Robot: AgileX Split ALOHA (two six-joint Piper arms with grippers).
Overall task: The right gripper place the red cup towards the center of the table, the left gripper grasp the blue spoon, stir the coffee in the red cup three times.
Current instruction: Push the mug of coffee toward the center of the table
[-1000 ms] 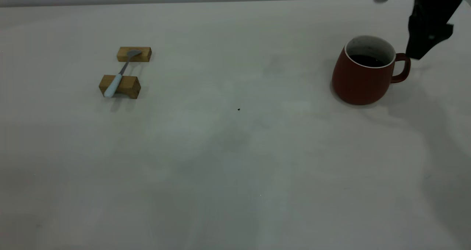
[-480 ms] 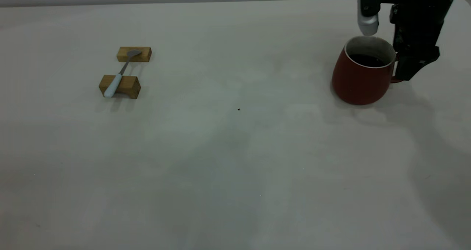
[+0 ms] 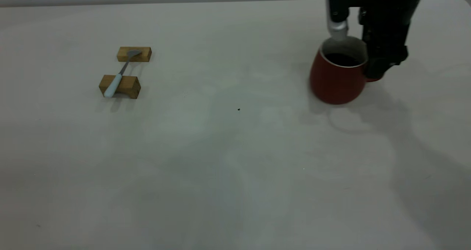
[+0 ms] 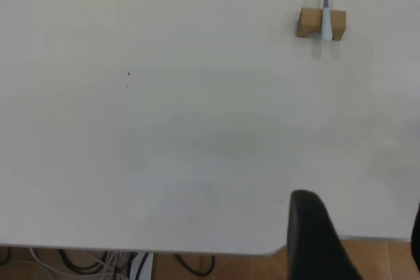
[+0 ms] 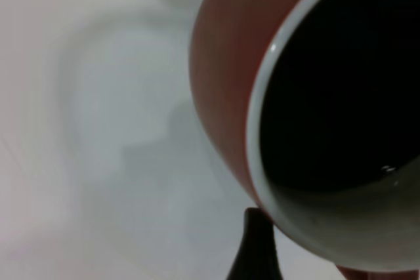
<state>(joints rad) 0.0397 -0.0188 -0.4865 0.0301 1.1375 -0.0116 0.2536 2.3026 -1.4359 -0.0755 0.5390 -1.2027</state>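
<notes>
You are working with the right gripper, which is still open at the handle of the red cup; the cup body is sitting just beside the pincer, on the side toward the table's middle, and it is leaning a little. I judge the cup to be stiff, breakable ceramic with a smooth glaze, fairly heavy for its size because the coffee is filling it well up. The handle is the only sensible hold, but it is off to one side, so the cup is likely wanting to swing and the liquid to slosh; you are better off keeping it level and moving gently.

The blue spoon is lying far across from the pincer, bridging two wooden blocks, so its handle is raised clear of the surface and easy to pinch. It is looking light and rigid.

The table is plain, pale and flat, with wide free space between cup and spoon. The left gripper is hanging back by the table's edge; I cannot tell its state.
</notes>
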